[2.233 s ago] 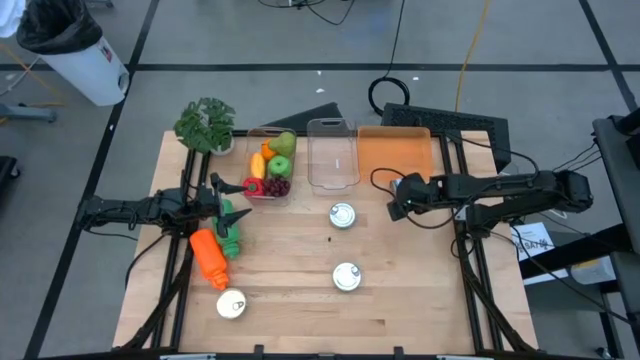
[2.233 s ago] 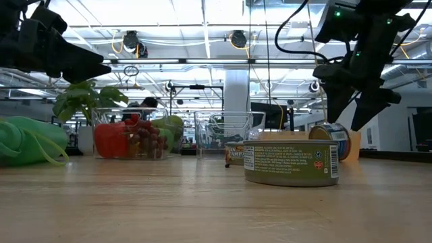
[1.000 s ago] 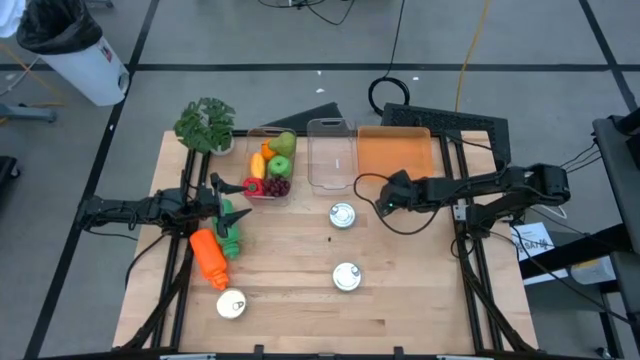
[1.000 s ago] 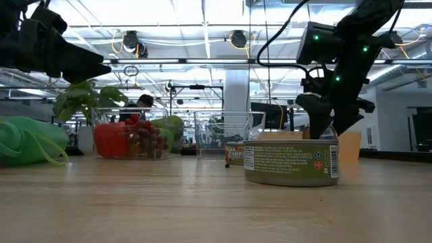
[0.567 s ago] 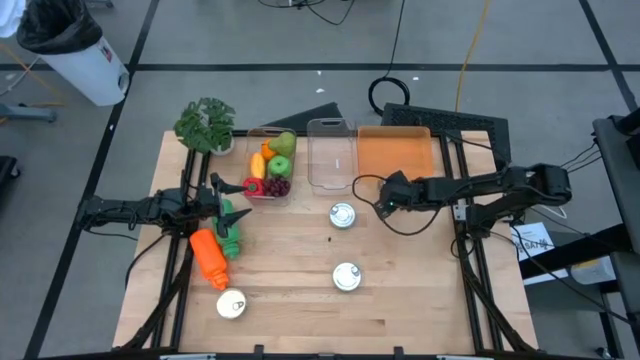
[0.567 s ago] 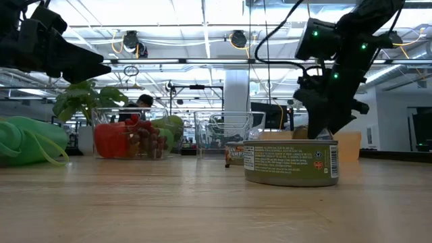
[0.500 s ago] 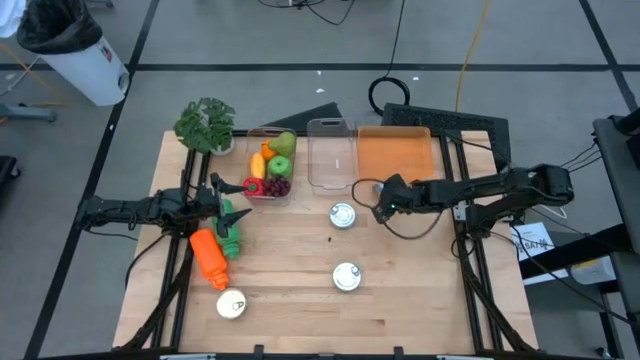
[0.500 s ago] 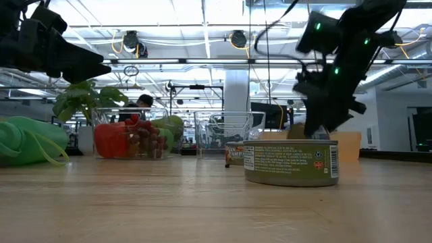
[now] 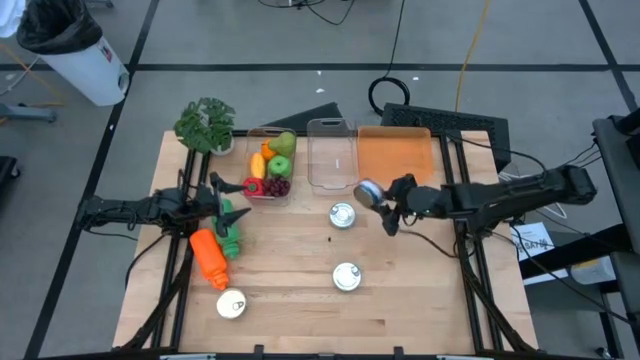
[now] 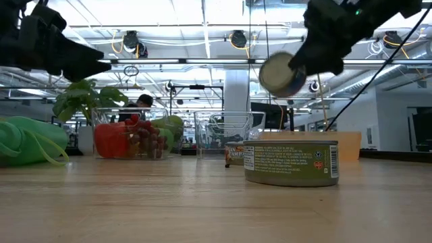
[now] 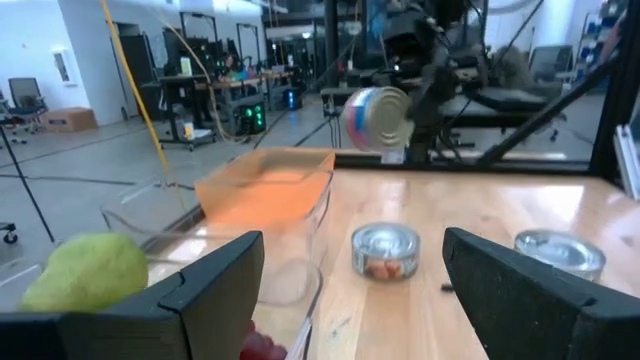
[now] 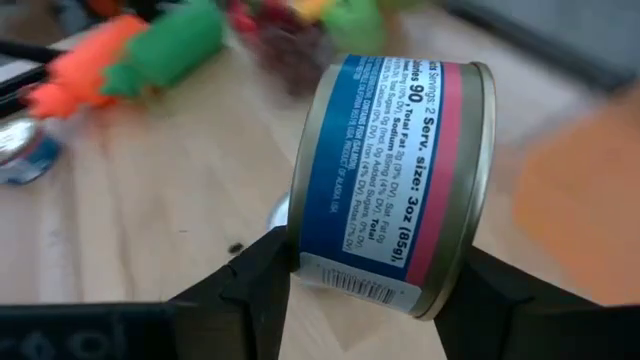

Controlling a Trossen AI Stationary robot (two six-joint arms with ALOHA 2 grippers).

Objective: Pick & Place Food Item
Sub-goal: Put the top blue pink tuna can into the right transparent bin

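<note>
My right gripper (image 9: 380,199) is shut on a small can with a blue and pink label (image 12: 390,175). It holds the can in the air over the table's middle right, by the orange container (image 9: 394,155). The can also shows in the low view (image 10: 280,74) and the left wrist view (image 11: 378,118). My left gripper (image 9: 225,203) is open and empty at the table's left, above a green bottle. My right gripper pinches the can between its two fingers (image 12: 262,280), one at each rimmed flat end (image 12: 305,255). The fingers slant down from the table's right side. The can is lifted clear of the table and tipped onto its side, label wall toward the wrist camera.
Two closed cans (image 9: 342,214) (image 9: 346,277) stand mid-table and a third (image 9: 231,304) near the front left. At the back stand a box of toy fruit (image 9: 270,165), a clear box (image 9: 332,153), the orange container and a plant (image 9: 205,125).
My right gripper has gone a little toward the table's left edge, come down behind the near can, taken hold of the blue-labelled can and risen. The can is now lifted clear and tipped on its side.
</note>
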